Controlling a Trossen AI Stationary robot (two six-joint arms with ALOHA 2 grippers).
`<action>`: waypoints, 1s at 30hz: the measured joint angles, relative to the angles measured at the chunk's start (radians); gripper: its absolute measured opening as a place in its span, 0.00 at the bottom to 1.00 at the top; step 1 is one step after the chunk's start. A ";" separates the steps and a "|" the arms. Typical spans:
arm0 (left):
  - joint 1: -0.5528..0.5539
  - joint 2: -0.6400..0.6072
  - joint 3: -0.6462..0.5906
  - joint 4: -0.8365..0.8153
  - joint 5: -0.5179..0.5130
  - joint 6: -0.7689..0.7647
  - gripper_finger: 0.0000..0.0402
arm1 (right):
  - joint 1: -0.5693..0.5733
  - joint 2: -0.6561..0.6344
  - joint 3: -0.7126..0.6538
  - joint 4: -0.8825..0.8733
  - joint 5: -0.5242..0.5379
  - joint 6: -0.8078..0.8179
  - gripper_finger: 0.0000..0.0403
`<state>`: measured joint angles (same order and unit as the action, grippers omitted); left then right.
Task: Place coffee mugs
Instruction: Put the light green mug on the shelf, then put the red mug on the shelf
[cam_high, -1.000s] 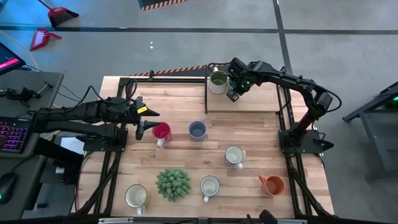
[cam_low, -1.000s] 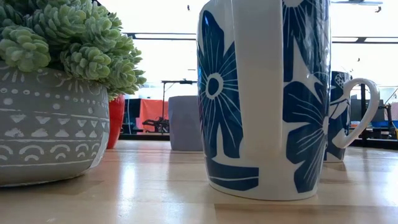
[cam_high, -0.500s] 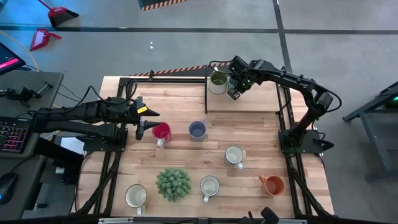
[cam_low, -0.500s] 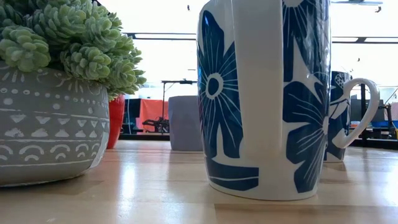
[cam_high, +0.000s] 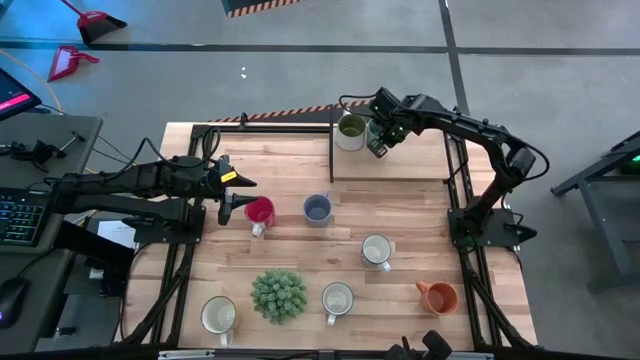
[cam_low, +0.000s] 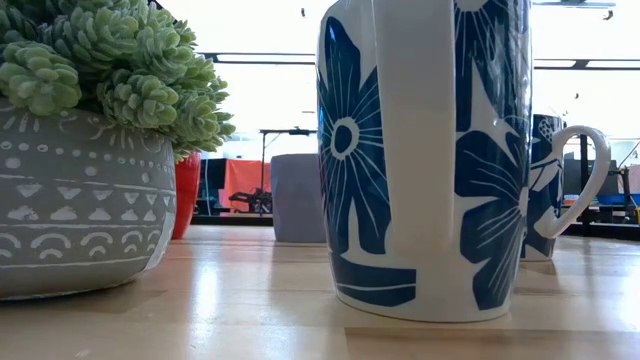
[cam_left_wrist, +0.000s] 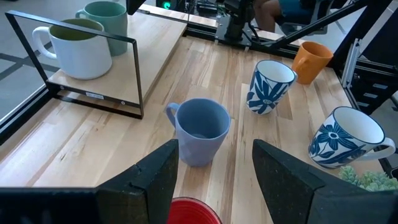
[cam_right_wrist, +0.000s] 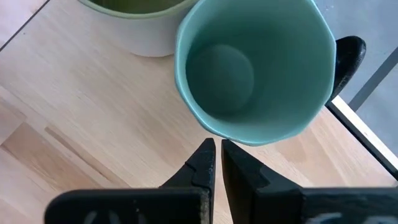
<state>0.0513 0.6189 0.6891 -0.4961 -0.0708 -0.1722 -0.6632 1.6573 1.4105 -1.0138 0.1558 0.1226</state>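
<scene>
Setting the teal ceramic mug (cam_right_wrist: 255, 68) on the raised wooden platform (cam_high: 400, 165), beside the white olive-lined mug (cam_high: 350, 130), looks finished: the right gripper (cam_right_wrist: 216, 163) sits just beside it, jaws closed and empty. Next, the left gripper (cam_left_wrist: 214, 180), jaws open, should grasp the red mug (cam_high: 260, 211).

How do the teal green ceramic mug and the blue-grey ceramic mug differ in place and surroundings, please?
The teal green ceramic mug stands on the raised wooden platform beside a white mug with olive inside; the blue-grey ceramic mug stands alone on the table. The right gripper sits at the teal mug's rim; none touches the blue-grey one. Both stand upright, empty.
</scene>
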 joint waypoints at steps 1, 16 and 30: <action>0.000 0.000 0.000 0.000 0.000 0.000 0.48 | 0.000 0.000 0.000 0.001 0.000 0.000 0.04; 0.000 0.000 0.000 0.000 0.000 0.000 0.48 | 0.000 0.000 0.000 0.003 -0.043 0.000 0.04; 0.000 0.000 0.000 -0.001 0.000 -0.008 0.48 | 0.111 -0.154 0.000 -0.305 -0.370 -0.228 0.04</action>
<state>0.0513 0.6186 0.6891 -0.4969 -0.0708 -0.1799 -0.5520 1.5032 1.4105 -1.3186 -0.2144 -0.1049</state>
